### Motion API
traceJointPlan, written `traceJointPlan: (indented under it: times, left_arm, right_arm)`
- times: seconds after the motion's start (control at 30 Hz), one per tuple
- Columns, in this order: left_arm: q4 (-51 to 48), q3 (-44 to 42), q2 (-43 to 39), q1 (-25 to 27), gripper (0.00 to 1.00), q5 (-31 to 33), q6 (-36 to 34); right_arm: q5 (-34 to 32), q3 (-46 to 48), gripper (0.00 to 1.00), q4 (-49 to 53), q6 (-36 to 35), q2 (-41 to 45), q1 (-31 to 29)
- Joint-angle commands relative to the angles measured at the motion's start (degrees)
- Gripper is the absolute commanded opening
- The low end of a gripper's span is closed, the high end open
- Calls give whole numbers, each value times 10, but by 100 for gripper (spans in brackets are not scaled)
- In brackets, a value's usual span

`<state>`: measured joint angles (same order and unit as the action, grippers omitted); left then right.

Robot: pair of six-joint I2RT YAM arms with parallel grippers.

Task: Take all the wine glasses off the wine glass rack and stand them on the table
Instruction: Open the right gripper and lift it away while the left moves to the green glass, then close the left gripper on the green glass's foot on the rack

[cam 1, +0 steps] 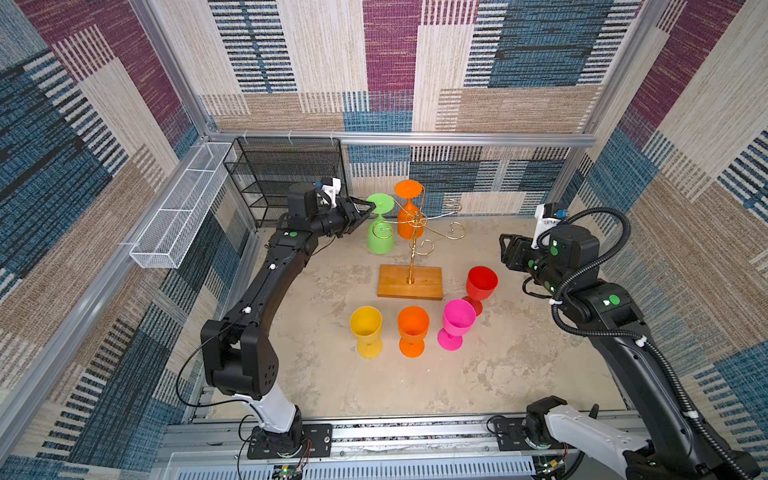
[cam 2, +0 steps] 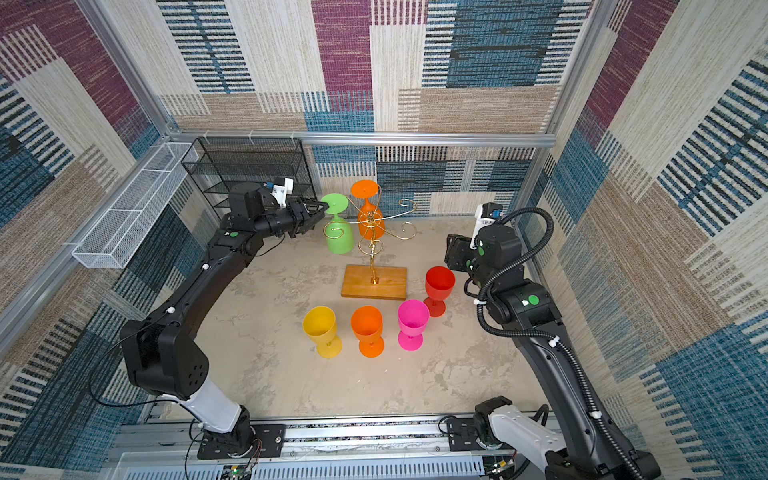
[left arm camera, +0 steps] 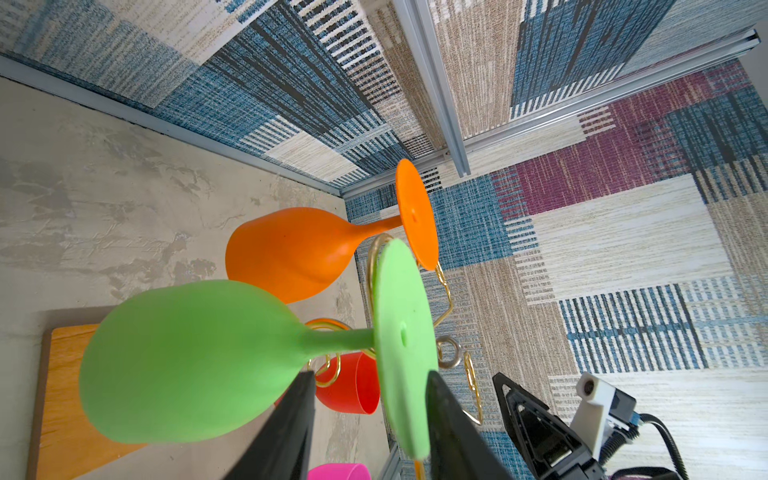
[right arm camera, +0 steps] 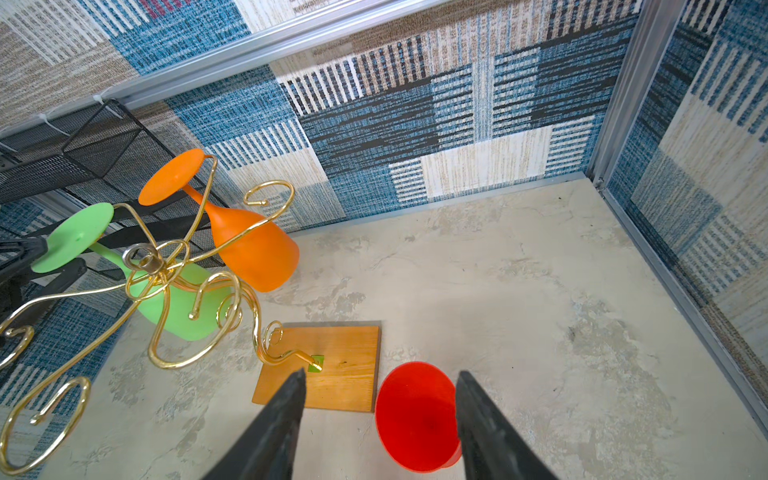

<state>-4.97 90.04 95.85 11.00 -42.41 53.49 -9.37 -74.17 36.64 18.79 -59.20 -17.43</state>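
Green wine glass [cam 1: 380,239] hangs inverted on a left arm of the wine glass rack [cam 1: 409,282], upper centre in both top views, beside an orange glass [cam 1: 409,220] on the same rack. Left gripper [cam 1: 368,206] is level with the green foot disc. In the left wrist view its fingers [left arm camera: 451,419] stand partly apart and straddle the disc rim, one on the stem side. Contact with the disc is uncertain. Right gripper [right arm camera: 380,374] sits at right, jaws apart and empty, above the red glass [right arm camera: 415,415].
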Motion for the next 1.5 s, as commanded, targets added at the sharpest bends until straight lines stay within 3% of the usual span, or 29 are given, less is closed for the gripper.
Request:
traceJointPlan:
  times: [0.0,0.5,0.73,1.47]
  left_arm:
    - [32,7,2,0,42,-11,12]
    - [36,13,7,2,11,-11,19]
    - [44,9,-1,2,3,-18,29]
    - [50,50,14,-3,0,-24,61]
  right_arm:
    - [12,1,59,-29,-3,-3,1]
    - [26,16,59,-38,-6,-7,7]
    - [31,17,59,-38,-6,-6,9]
    - [41,37,59,-37,-7,21,28]
